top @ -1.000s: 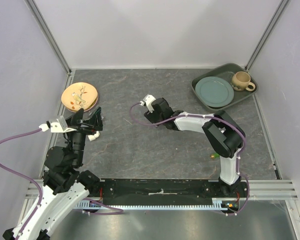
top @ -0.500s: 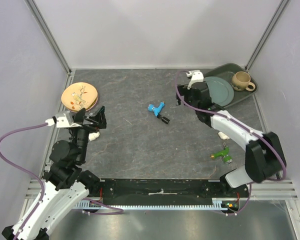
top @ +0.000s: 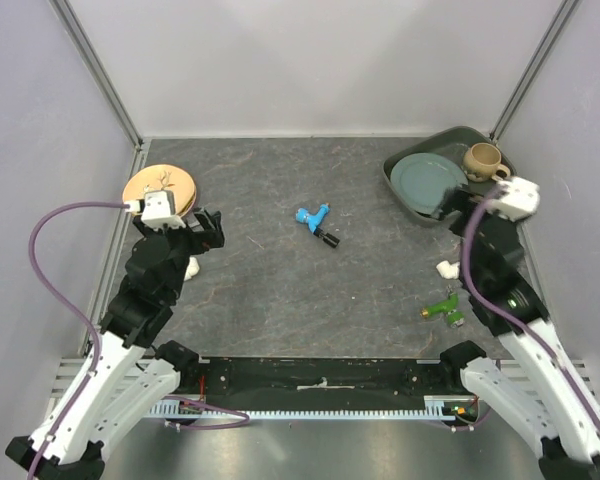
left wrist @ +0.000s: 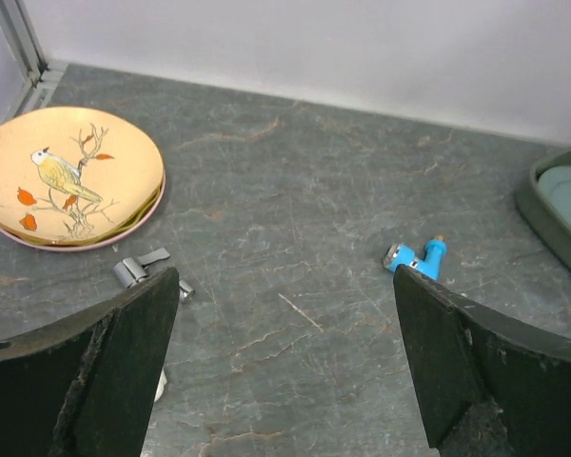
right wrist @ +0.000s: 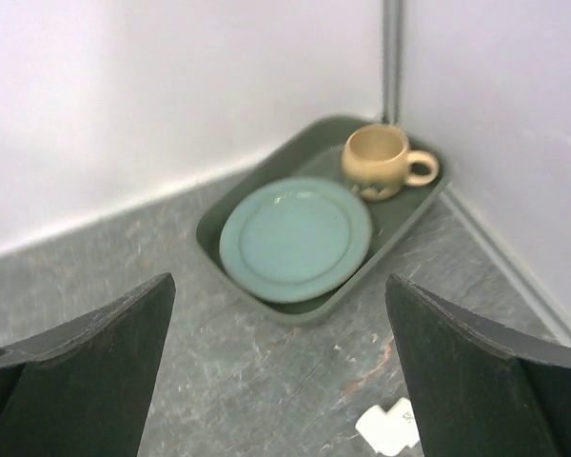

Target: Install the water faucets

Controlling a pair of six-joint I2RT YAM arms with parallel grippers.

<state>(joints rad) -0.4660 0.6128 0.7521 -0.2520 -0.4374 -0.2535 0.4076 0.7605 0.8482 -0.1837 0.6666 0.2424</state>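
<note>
The blue faucet [top: 315, 222] lies on its side mid-table, black end piece toward the near right. It also shows in the left wrist view [left wrist: 417, 257], ahead and to the right of my left gripper [left wrist: 285, 286]. The green faucet [top: 444, 307] lies at the near right, close to the right arm. My left gripper [top: 205, 230] is open and empty at the left, near the orange plate. My right gripper [top: 460, 203] is open and empty at the right, facing the tray; its wrist view [right wrist: 278, 295] shows nothing between the fingers.
An orange bird plate [left wrist: 67, 176] sits far left, with a small metal part [left wrist: 138, 269] beside it. A green tray [right wrist: 266, 214] in the far right corner holds a teal plate [right wrist: 295, 238] and a mug [right wrist: 381, 162]. White elbow pieces lie at right [top: 446, 268] and left [top: 190, 268].
My right arm has swung from the middle of the table to the right side, leaving the blue faucet lying uncovered. My left gripper has shifted a little down and to the right.
</note>
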